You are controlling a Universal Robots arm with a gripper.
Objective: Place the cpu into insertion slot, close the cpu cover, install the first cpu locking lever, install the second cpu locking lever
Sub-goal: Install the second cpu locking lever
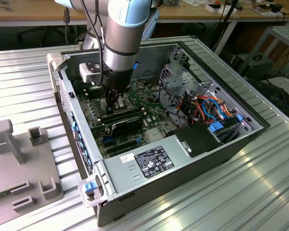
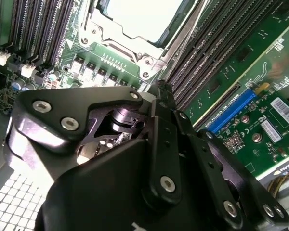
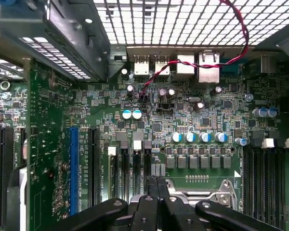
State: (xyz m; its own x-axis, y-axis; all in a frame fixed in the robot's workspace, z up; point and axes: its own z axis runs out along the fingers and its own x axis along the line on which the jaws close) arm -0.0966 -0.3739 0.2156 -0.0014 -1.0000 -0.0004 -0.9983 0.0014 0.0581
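- The case [image 1: 192, 166] lies open on a ribbed metal table [image 1: 260, 192]; a white-printed label sits on its grey supply cover.
- My arm [image 1: 120, 43] reaches down into the case over the board [image 1: 149, 113].
- My gripper [image 1: 116, 103] hangs just above the board; its fingers are shut on nothing.
- In the second wrist view, the cpu [image 2: 144, 17] sits in the slot [image 2: 94, 26], with the cover [image 2: 183, 19] near the gripper tip.
- The first wrist view adds a red-black wire [image 3: 197, 62] and rear ports.

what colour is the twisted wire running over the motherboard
Red and black, twisted wire best seen in the first wrist view.
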